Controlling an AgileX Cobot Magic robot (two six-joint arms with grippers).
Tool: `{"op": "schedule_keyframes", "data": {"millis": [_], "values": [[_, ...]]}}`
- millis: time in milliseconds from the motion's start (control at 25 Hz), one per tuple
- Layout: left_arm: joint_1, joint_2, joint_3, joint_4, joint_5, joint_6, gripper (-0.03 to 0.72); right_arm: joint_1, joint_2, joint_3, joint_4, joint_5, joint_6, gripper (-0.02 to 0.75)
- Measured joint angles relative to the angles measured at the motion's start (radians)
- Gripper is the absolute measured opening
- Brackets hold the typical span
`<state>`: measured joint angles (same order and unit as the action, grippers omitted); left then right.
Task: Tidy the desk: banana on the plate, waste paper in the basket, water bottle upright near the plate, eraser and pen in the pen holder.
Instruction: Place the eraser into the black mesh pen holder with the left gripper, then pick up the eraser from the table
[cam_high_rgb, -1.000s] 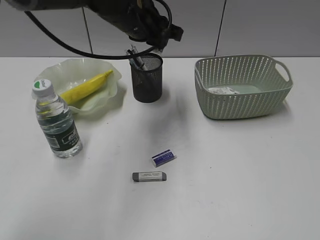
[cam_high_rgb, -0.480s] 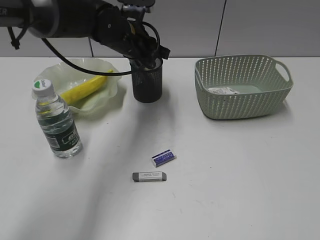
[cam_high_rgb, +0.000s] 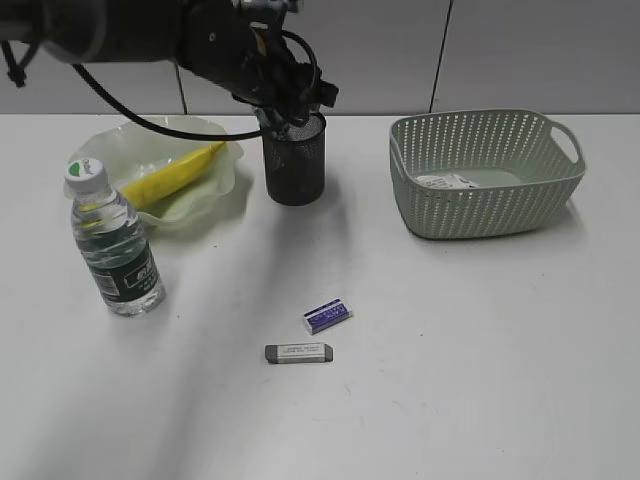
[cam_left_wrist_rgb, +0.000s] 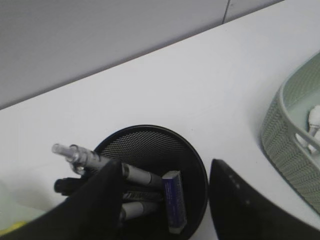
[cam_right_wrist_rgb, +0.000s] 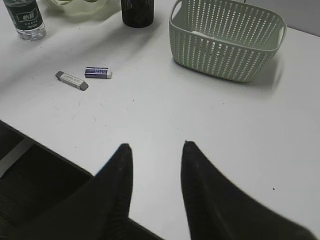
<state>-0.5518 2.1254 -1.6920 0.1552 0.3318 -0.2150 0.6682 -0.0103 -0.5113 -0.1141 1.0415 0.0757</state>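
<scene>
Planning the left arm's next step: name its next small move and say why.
Probably lift the left gripper straight up from the pen holder. Its jaws stand apart above the cup, pens and an eraser already lie inside, and two erasers remain on the desk.

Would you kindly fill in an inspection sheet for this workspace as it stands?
Surface: white desk, clean.
Job's things: yellow banana in ruffled green plate; clear water bottle upright beside it; crumpled paper in green perforated basket; pens and a blue eraser in black mesh pen holder.
Clutter: blue eraser and grey eraser on desk.
Grippers: left gripper over holder, open; right gripper open, empty.
Cables: black cable on left arm.
Surroundings: grey panelled wall.
</scene>
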Motion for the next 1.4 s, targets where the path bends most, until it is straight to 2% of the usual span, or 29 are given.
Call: {"op": "schedule_keyframes", "data": {"millis": [240, 560, 800, 1000, 1200, 1400], "values": [[0.0, -0.204, 0.0, 0.0, 0.256, 0.0, 0.419, 0.0, 0.0, 0.0, 0.0, 0.0, 0.0, 0.276], [0.0, -0.577, -0.001, 0.003, 0.797, 0.0, 0.42, 0.0, 0.0, 0.0, 0.0, 0.0, 0.0, 0.276], [0.0, -0.869, 0.045, -0.01, 0.878, 0.0, 0.42, 0.0, 0.0, 0.0, 0.0, 0.0, 0.0, 0.276], [0.0, -1.181, 0.228, -0.004, 0.88, 0.0, 0.42, 0.0, 0.0, 0.0, 0.0, 0.0, 0.0, 0.276], [0.0, -1.507, 0.526, 0.004, 0.886, 0.0, 0.416, 0.0, 0.0, 0.0, 0.0, 0.0, 0.0, 0.276], [0.0, -1.797, 0.792, 0.0, 0.892, 0.0, 0.369, 0.0, 0.0, 0.0, 0.0, 0.0, -0.001, 0.276]]}}
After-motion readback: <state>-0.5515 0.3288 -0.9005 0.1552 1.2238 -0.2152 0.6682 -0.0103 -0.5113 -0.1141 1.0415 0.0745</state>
